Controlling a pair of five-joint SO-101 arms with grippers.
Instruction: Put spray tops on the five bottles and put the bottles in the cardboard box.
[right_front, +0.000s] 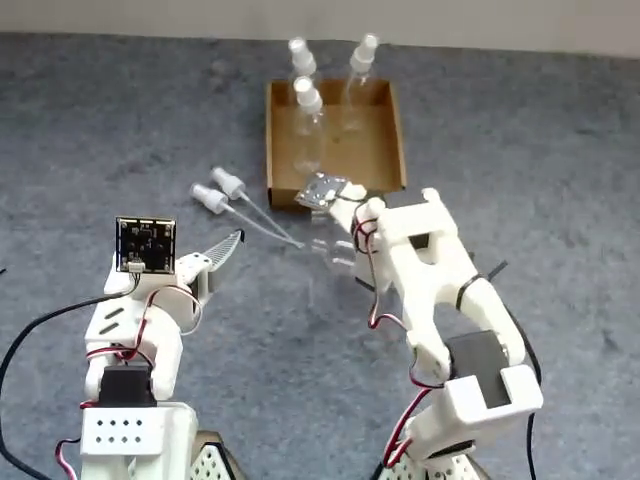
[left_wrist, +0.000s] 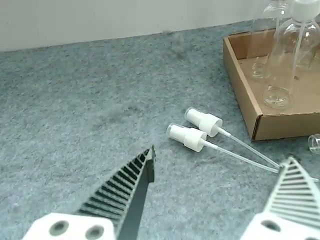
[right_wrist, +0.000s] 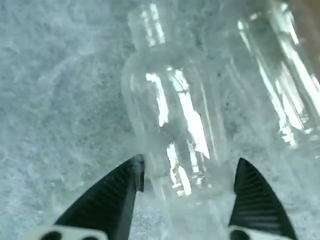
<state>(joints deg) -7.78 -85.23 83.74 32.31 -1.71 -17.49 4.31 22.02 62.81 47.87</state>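
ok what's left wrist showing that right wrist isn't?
Left wrist, not right wrist: two loose spray tops lying on the carpet, the cardboard box with capped bottles standing in it, and the left gripper, fingers open. Right wrist, not left wrist: two uncapped bottles lying side by side, and the right gripper, open fingers either side of one. Shared: the carpet. A clear bottle mouth at left wrist's edge may belong to one of those bottles; can't tell.

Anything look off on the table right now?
Nothing spilled or broken. Two uncapped bottles lie on their sides near the cardboard box, and two spray tops lie loose on the carpet beside it.
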